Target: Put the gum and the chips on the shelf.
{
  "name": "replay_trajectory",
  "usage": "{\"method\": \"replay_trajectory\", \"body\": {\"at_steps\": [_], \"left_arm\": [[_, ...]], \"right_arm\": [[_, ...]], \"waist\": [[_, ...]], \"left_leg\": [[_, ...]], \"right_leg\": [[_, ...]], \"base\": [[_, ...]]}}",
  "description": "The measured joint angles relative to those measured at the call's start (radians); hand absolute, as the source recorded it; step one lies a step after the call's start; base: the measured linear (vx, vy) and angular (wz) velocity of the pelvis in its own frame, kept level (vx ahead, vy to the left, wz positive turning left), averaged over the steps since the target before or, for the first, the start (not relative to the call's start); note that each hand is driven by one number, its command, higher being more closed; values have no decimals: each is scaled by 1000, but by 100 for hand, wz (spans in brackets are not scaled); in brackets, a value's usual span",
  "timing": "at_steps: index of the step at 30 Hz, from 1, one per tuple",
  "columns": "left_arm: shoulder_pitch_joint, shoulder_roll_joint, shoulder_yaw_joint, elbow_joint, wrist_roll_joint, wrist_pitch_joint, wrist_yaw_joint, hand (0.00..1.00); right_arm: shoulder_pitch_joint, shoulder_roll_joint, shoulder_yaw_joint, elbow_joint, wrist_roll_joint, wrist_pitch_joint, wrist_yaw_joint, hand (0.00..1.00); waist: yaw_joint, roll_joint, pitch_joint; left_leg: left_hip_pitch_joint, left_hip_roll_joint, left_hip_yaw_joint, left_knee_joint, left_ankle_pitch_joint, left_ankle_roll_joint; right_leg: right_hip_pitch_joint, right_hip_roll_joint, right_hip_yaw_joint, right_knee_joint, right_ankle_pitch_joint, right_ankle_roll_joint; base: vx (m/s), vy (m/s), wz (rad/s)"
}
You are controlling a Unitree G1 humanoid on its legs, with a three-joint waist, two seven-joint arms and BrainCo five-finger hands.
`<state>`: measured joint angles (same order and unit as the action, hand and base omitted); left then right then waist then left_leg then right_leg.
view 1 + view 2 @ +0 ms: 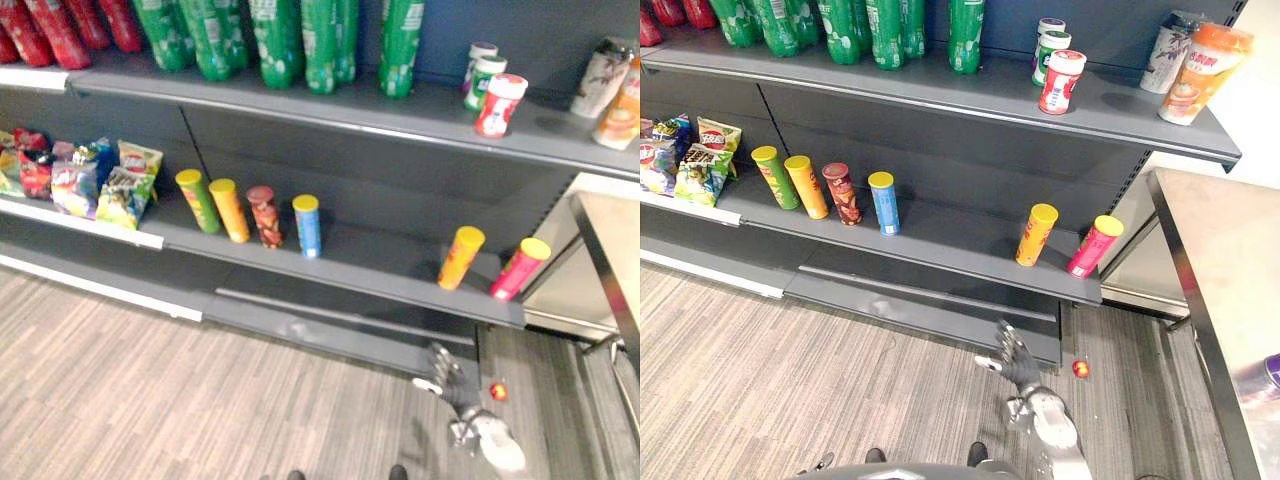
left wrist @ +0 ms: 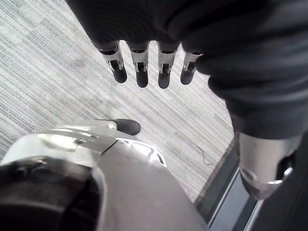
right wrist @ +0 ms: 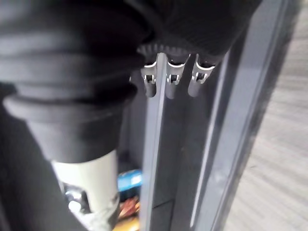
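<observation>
A yellow cardboard chips tube (image 1: 1036,234) and a pink chips tube (image 1: 1094,246) are seen stood at the right end of the grey metal lower shelf (image 1: 950,235). A red-and-white gum canister (image 1: 1061,82) is seen on the grey upper shelf (image 1: 940,95), so both goods are judged already stocked. Accordingly nothing is held: the right hand (image 1: 1012,358) is spread open low before the shelf base, near a small unidentifiable red object (image 1: 1080,368), and the left hand (image 2: 141,72) is held straight-fingered over the floor.

Matt dark-grey metal shelf (image 1: 960,240), grey striped carpet floor (image 1: 790,390), glossy crinkled chip bags (image 1: 702,165), brushed steel table (image 1: 1230,270).
</observation>
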<state>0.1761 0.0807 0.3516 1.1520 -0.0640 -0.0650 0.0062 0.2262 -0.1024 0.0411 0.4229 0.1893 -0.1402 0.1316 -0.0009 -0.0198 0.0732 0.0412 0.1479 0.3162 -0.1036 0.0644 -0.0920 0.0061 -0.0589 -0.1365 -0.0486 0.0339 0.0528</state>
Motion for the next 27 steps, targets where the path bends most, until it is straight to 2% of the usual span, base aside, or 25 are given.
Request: {"method": "replay_trajectory", "body": {"at_steps": [6, 12, 15, 16, 18, 19, 20, 21, 23, 24, 25, 26, 27], "left_arm": [[-3, 0, -31, 0, 0, -1, 1, 0], [-1, -1, -34, 0, -1, -8, 10, 0], [-4, -1, -34, 1, -4, -14, 10, 0], [-5, -1, -34, 1, -9, -14, 10, 0], [-21, 4, -44, 1, -14, -14, 10, 0], [-35, 9, -51, 1, -32, -15, 10, 0], [-41, 11, -52, 1, -54, -20, 9, 0], [-42, 11, -47, 4, -61, -20, 9, 0], [-48, 5, -26, 4, -81, -19, 8, 0], [-50, 0, -5, 3, -84, -19, 8, 0], [-51, 0, 5, 1, -84, -20, 8, 0], [-54, -1, 23, 0, -84, -21, 8, 0], [-71, -23, 102, -18, -81, -22, 8, 0]], "right_arm": [[-12, 4, -168, 328, -37, 7, -74, 0], [-17, 6, -240, 479, -36, 12, -100, 0], [-40, 24, -330, 585, -35, 20, -105, 0], [-51, 28, -367, 627, -34, 30, -108, 0], [-56, 33, -410, 666, -34, 33, -114, 0], [-61, 38, -431, 675, -32, 33, -118, 0], [-61, 41, -454, 676, -30, 35, -122, 0], [-50, 45, -495, 674, -24, 35, -122, 0], [-41, 63, -569, 669, -13, 34, -122, 0], [-35, 74, -604, 658, -13, 35, -121, 0], [-28, 80, -609, 648, -13, 35, -122, 0], [-18, 92, -621, 632, -13, 37, -121, 0], [-7, 115, -627, 604, 9, 43, -122, 0]], "waist": [[2, 19, -4], [0, 23, -1], [1, 24, 1], [1, 16, 12], [-8, 12, 26], [-12, 12, 49], [-18, -5, 85], [-26, -2, 89], [-27, 1, 96], [-27, 0, 98], [-32, 0, 98], [-30, -1, 100], [-26, 25, 116]], "left_leg": [[3, -1, -5, 0, -4, -4], [18, -8, -5, 0, -18, -4], [24, -15, -3, 0, -22, -1], [33, -15, 0, 2, -27, 1], [32, -17, -1, 30, -47, 12], [27, -17, -1, 87, -75, 11], [24, -15, 4, 152, -116, 11], [16, -15, 20, 201, -144, 16], [12, -11, 81, 243, -174, 25], [7, 7, 139, 270, -201, 27], [-7, 19, 166, 300, -223, 29], [-23, 44, 214, 349, -256, 31], [-36, 117, 313, 404, -303, 59]], "right_leg": [[5, -2, -14, 4, -11, 7], [16, -10, -17, 19, -31, 10], [19, -15, -17, 19, -31, 12], [23, -18, -15, 31, -37, 22], [-4, -31, -12, 114, -83, 28], [-20, -45, -7, 171, -110, 31], [-24, -56, 7, 226, -137, 32], [-32, -61, 26, 245, -145, 37], [-55, -57, 82, 244, -132, 57], [-77, -48, 135, 237, -109, 78], [-89, -40, 155, 226, -90, 81], [-100, -28, 182, 198, -55, 103], [-126, 1, 115, 143, 24, 93]], "base": [[52, -3, 5], [30, 7, 2], [72, 21, -2], [49, 19, -1], [43, 31, 3], [11, 45, -3], [6, 54, -20], [-9, 51, -35], [30, 100, -91], [10, 110, -126], [-29, 114, -135], [-134, 121, -191], [-140, 129, -198]]}}
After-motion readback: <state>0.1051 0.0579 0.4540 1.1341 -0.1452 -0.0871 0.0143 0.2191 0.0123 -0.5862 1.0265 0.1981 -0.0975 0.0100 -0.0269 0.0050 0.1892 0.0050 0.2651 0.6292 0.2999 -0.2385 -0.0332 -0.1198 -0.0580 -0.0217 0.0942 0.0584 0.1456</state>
